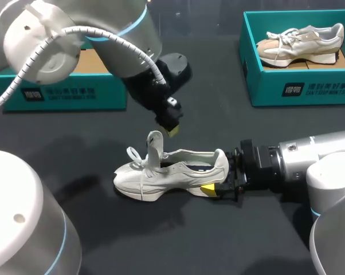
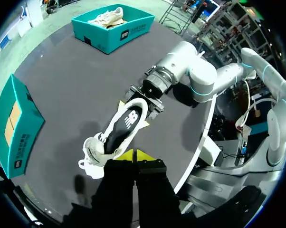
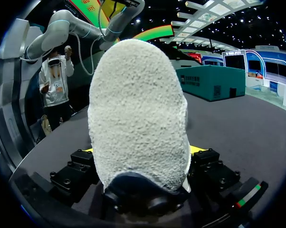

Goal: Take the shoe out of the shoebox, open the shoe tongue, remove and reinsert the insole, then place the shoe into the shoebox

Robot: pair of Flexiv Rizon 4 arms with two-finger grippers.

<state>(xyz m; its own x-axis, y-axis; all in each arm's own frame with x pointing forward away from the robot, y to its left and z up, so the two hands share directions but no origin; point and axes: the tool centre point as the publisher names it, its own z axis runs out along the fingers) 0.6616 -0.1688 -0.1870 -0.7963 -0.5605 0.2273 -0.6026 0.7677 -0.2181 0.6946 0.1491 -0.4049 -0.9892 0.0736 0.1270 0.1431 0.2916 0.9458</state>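
Note:
A white shoe (image 1: 172, 172) lies on its sole on the dark table, toe to the left, with its tongue (image 1: 155, 144) pulled up. My right gripper (image 1: 218, 172) comes in from the right and is shut on the heel, one yellow tip low against the sole. In the right wrist view the fuzzy heel (image 3: 138, 109) fills the space between the fingers. My left gripper (image 1: 172, 130) hangs shut just above and behind the tongue, holding nothing. The left wrist view has its joined tips (image 2: 135, 154) over the shoe (image 2: 98, 149), whose dark insole (image 2: 124, 126) shows inside.
A teal shoebox (image 1: 298, 86) at the back right holds a second pale shoe (image 1: 298, 43). Another teal box (image 1: 63, 94) with a cardboard inside stands at the back left, partly behind my left arm. Bare dark tabletop lies in front of the shoe.

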